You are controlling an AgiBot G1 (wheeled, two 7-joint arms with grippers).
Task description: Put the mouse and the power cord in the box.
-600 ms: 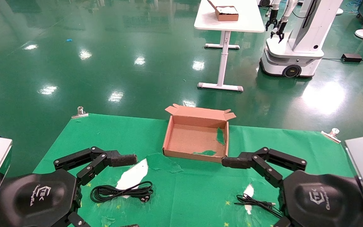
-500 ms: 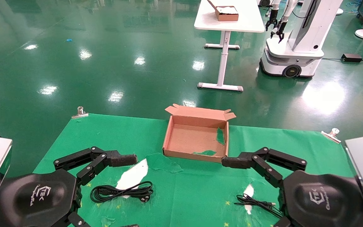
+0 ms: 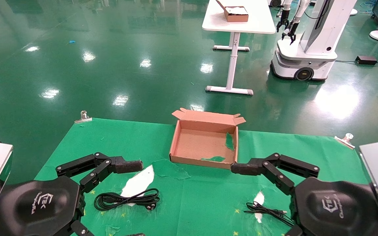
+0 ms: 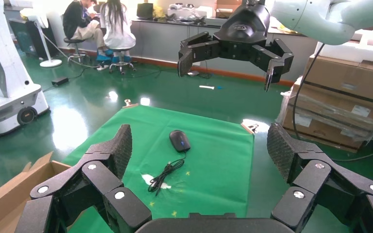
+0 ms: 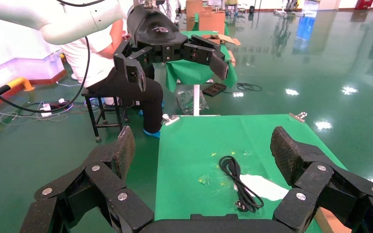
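Head view: the shallow brown cardboard box (image 3: 203,144) sits mid-surface; the left pincer (image 3: 110,196) hangs spread, nearer than it, above the looped thick black power cord (image 3: 126,199). The right pincer (image 3: 261,200) is spread likewise.

Left wrist view: the small black oval mouse (image 4: 179,140) lies beyond the box, below the right pincer (image 4: 230,65).

Right wrist view: the cord (image 5: 238,182) lies on the green cloth.

In the head view, the black right gripper (image 3: 263,200) is hiding the small black oval mouse (image 4: 179,140), leaving only its thin black wire (image 3: 267,211) showing. The frame's bottom edge is cutting off both grippers' lower fingers.
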